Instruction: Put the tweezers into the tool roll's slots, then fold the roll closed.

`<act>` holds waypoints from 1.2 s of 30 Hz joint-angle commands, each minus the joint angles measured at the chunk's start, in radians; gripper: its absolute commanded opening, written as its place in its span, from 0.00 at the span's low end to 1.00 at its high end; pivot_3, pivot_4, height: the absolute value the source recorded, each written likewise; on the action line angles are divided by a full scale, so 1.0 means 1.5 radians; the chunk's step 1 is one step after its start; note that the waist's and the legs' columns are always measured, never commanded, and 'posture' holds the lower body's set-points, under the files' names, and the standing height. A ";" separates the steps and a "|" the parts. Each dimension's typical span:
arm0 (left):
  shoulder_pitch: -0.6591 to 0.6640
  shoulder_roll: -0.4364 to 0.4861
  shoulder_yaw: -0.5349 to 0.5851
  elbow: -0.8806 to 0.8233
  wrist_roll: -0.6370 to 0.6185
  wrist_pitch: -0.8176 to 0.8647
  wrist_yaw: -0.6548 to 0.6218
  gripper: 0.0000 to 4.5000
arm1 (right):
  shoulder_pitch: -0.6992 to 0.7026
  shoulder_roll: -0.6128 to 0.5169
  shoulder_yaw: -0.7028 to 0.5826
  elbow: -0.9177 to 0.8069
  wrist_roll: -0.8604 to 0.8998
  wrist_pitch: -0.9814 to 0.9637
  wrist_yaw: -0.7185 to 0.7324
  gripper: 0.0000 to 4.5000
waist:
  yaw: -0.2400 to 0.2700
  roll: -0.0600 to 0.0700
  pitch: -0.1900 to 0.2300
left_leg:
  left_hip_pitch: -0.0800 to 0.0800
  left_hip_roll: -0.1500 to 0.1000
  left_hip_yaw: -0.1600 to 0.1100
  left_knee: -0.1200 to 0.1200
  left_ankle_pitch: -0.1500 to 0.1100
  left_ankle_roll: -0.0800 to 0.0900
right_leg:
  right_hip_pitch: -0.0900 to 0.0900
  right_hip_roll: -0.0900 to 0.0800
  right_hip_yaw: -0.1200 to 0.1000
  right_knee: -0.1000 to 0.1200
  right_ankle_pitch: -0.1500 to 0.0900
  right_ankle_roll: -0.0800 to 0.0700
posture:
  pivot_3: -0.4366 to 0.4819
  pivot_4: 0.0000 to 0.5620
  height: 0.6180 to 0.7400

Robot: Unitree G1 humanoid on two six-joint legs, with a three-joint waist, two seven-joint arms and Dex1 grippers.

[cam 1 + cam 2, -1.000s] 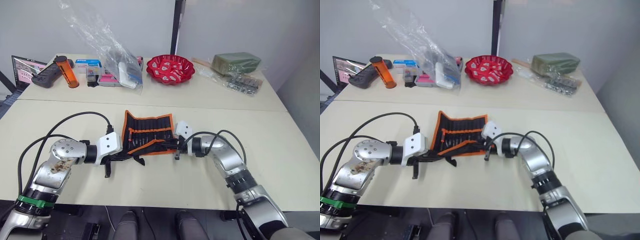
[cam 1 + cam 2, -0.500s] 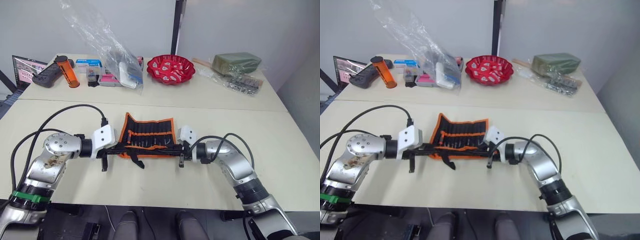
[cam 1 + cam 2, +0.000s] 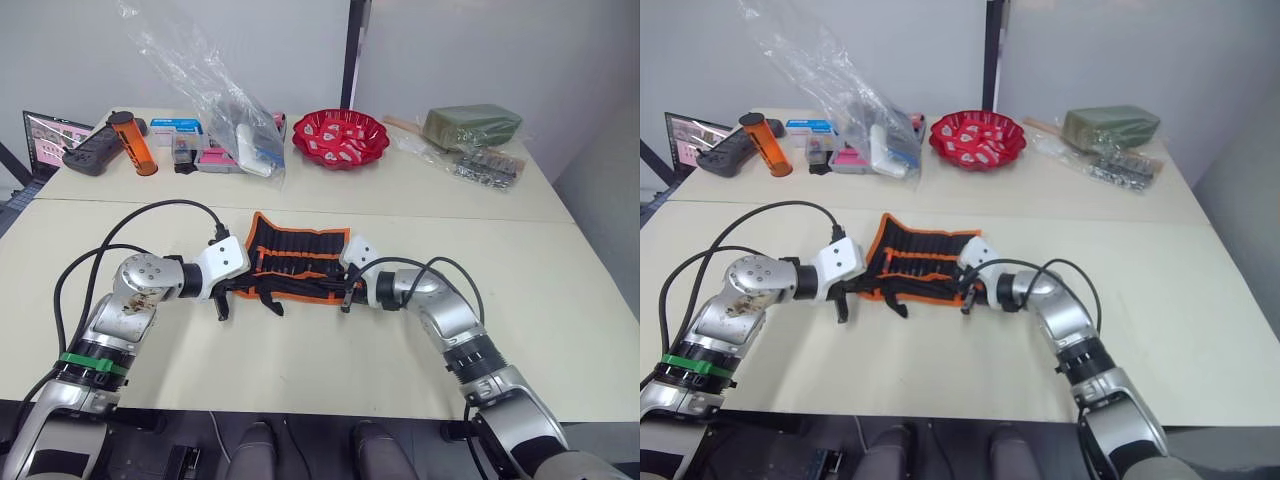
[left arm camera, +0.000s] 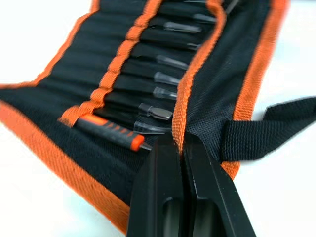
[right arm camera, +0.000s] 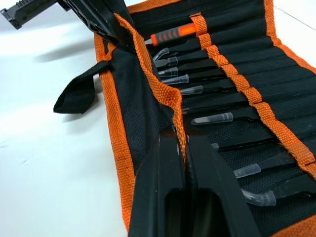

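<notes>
Left eye view had the tool roll lying spread on the worktop between the two arms, its near long flap raised by both grippers. The left gripper sat at the roll's left end and the right gripper at its right end, each at the near orange hem. The black strap trailed onto the worktop in front.

Right eye view gave the same layout, with the red bowl and a plastic bag side by side at the back.

Left wrist view showed that gripper clenched on the orange edge of the flap, with the tweezers lying side by side in their slots behind it, beside an orange-handled tool.

Right wrist view showed the right gripper likewise pinched onto the same orange edge, with more tweezers seated under the inner orange stripe.

By my reading, the loading was finished and the closing had begun: the flap was lifted but not yet laid over the tools, and the rolling up remained.
</notes>
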 commanded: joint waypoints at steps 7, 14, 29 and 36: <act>0.027 -0.006 0.077 -0.023 -0.037 0.049 0.042 0.57 | 0.007 0.001 -0.065 0.010 0.006 -0.041 -0.030 0.36 | -0.001 0.000 0.000 | 0.000 0.000 0.000 0.000 0.000 0.000 | 0.000 0.000 0.000 0.000 0.000 -0.001 | 0.48 0.27 1.00; 0.051 -0.036 0.207 -0.117 -0.179 0.116 0.064 0.99 | 0.041 -0.002 -0.133 -0.100 0.096 -0.002 0.003 0.73 | -0.004 0.000 0.000 | 0.000 0.000 -0.001 0.000 0.000 0.000 | 0.000 0.000 0.000 0.000 0.000 -0.001 | 0.48 0.27 1.00; 0.132 -0.113 0.120 -0.238 -0.154 0.143 0.160 0.29 | 0.098 0.077 -0.054 -0.142 0.063 0.021 -0.038 0.00 | -0.004 0.000 0.000 | 0.000 0.000 -0.001 0.000 0.000 0.000 | 0.000 0.000 -0.001 0.000 0.001 -0.001 | 0.48 0.27 1.00; 0.117 -0.172 0.101 -0.151 -0.111 0.106 0.218 0.00 | 0.091 0.109 -0.041 -0.039 0.007 -0.084 -0.068 0.00 | 0.001 0.000 0.000 | 0.000 0.000 -0.001 0.000 0.000 0.000 | 0.001 0.000 -0.001 0.000 0.001 -0.001 | 0.48 0.27 1.00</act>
